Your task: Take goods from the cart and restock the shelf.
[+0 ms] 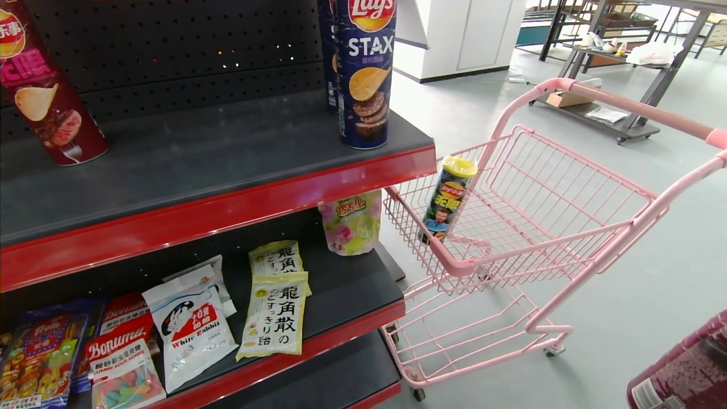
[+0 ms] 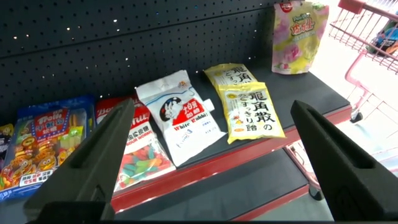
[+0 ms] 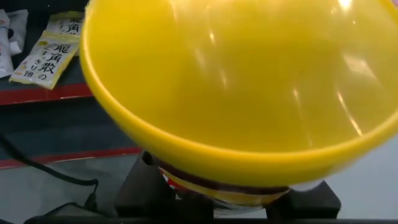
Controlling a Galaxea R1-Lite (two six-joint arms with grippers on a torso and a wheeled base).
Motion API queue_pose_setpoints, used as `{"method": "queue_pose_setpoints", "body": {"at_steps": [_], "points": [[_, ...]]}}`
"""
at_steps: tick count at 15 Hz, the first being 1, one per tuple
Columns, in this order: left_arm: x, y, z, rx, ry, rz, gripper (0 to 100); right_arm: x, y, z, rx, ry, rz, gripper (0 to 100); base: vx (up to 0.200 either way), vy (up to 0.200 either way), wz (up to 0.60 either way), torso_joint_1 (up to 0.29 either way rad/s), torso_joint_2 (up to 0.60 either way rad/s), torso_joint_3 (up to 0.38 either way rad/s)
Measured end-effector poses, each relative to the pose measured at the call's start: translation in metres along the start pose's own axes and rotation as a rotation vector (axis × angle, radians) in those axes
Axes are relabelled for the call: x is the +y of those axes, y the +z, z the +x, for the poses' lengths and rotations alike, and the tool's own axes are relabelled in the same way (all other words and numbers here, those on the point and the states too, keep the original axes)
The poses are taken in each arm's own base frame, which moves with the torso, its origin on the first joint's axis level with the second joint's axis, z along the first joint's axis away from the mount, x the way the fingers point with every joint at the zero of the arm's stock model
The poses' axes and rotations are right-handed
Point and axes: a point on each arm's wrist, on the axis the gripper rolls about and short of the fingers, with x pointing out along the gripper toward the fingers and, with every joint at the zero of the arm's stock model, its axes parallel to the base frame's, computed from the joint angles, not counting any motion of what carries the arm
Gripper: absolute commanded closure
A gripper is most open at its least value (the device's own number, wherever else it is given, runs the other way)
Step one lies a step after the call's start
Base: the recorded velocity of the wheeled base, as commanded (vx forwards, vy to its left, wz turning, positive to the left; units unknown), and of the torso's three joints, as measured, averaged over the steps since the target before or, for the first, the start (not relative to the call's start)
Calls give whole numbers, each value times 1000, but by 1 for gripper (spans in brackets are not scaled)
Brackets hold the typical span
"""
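1. Left jaws spread wide, nothing between; sweet bags (image 2: 180, 118) lie beyond them on the lower shelf (image 2: 309, 99)
2. Right jaws clamp a yellow-lidded crisp can (image 3: 236, 81)
3. Another can (image 1: 447, 197) leans in the cart (image 1: 625, 105), apart from both jaws

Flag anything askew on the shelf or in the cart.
The dark can in the pink cart leans tilted against the basket corner nearest the shelf. On its lower tier, the white candy bag lies skewed over another bag. The right gripper holds a maroon can. Nothing looks spilled or damaged.
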Motion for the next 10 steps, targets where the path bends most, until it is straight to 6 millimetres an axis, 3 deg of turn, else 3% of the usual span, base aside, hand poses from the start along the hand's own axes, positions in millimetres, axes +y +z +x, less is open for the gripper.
{"method": "queue_pose_setpoints", "body": {"at_steps": [4,10], "points": [[0,0,0,1,0,0,0,0,-2,-5,-18,-13,-4,100,0,0,0,22,-88,-71],[0,0,0,-1,0,0,0,1,-6,-6,-17,-14,-5,100,0,0,0,125,-476,-338]]}}
